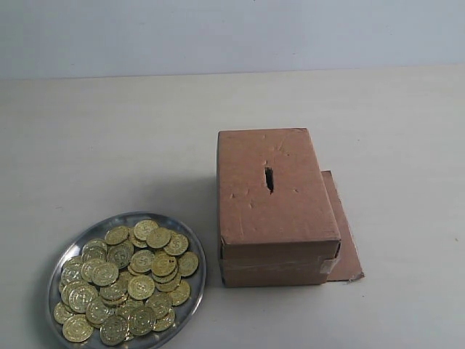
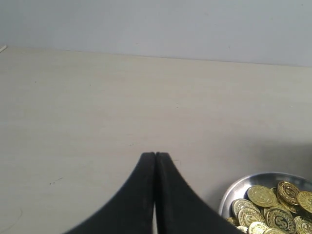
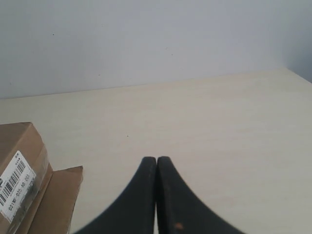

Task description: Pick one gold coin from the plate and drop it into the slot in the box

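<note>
- Left wrist view: left gripper [image 2: 155, 157] was clamped closed, nothing held, over the table [image 2: 97, 107].
- Right wrist view: right gripper [image 3: 156, 161] was likewise closed, empty.
- Exterior view, nearest: plate [image 1: 123, 217] held heaped gold coins [image 1: 127, 280].
- Farther, just beside plate: box [image 1: 290, 211] sat on cardboard sheet [image 1: 345, 240]; box slot [image 1: 269, 179] lay mid-top.

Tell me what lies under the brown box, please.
A flat cardboard sheet lies under the box; only a strip of it shows along one side. How far it reaches beneath is covered by the box, so nothing else there can be seen.
</note>
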Motion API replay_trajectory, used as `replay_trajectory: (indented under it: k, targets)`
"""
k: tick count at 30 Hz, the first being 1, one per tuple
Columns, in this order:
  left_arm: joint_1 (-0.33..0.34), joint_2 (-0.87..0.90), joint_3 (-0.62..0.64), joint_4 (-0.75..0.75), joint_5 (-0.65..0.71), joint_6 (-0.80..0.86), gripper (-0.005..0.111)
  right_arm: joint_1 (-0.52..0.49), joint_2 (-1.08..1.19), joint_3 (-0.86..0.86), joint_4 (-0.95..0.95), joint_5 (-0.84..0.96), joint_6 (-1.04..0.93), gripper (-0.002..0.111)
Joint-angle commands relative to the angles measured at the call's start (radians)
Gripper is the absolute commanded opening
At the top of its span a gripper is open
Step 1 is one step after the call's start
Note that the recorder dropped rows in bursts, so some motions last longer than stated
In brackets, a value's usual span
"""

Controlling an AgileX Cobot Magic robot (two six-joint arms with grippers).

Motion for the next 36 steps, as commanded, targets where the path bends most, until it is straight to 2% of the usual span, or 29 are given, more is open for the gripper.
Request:
replay_trajectory:
  k: [1,9,36]
  targets:
    - [0.001,-0.007,0.003,-0.015,0.001,0.004,0.000,-0.003,-0.005,0.005,0.001,-0.003,0.000,0.000]
    - [0.001,-0.007,0.003,-0.055,0.001,0.081,0.000,-0.003,-0.005,0.005,0.001,-0.003,0.000,0.000]
    - [0.001,-0.007,0.003,-0.052,0.003,0.049,0.000,-0.003,-0.005,0.005,0.001,-0.003,0.000,0.000]
